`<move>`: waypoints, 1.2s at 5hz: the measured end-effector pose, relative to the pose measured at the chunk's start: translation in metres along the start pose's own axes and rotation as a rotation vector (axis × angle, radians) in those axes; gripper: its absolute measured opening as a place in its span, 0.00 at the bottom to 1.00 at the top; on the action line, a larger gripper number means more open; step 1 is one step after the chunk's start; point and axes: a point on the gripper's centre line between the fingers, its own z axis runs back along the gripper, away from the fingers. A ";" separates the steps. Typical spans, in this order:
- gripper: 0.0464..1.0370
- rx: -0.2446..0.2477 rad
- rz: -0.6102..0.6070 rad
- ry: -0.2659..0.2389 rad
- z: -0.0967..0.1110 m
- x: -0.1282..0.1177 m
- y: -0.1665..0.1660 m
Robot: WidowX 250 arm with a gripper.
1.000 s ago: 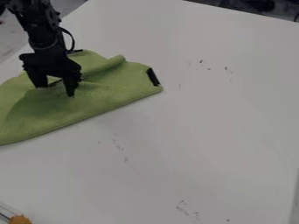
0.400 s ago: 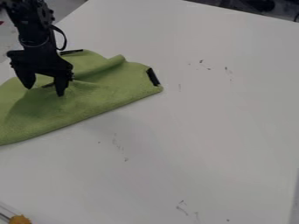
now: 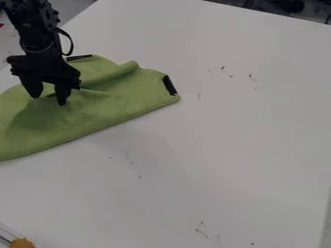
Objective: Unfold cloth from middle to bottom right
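While the black arm (image 3: 38,43) comes into the view from the upper left, its gripper (image 3: 47,98) hangs down over the left part of the green cloth (image 3: 97,112). The gripper is in a released state: its two fingers (image 3: 62,97) stand apart from each other, with a gap between them. Whether their tips touch the fabric, I cannot tell. A thin black cable (image 3: 67,42) makes a loop at the right side of the arm.

The cloth lies at the left of the white desk (image 3: 239,150), and it reaches the left edge of the view. Its lower border goes slantwise, from the left edge up to a corner at the right. Near this corner sits a short black strip (image 3: 169,85), and a second dark strip (image 3: 79,57) is at the upper border. Between these two strips, a raised fold (image 3: 123,70) runs in the cloth. Small dark marks (image 3: 223,68) are scattered on the desk. In the bottom left corner there is a small orange-yellow object (image 3: 22,243).
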 end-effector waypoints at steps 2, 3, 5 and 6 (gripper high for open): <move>0.11 -0.007 0.001 0.000 0.000 0.000 -0.002; 0.02 -0.009 0.003 0.009 -0.002 -0.003 -0.004; 0.01 -0.012 0.029 -0.026 0.023 -0.018 -0.015; 0.01 -0.048 0.056 0.008 0.030 -0.039 -0.030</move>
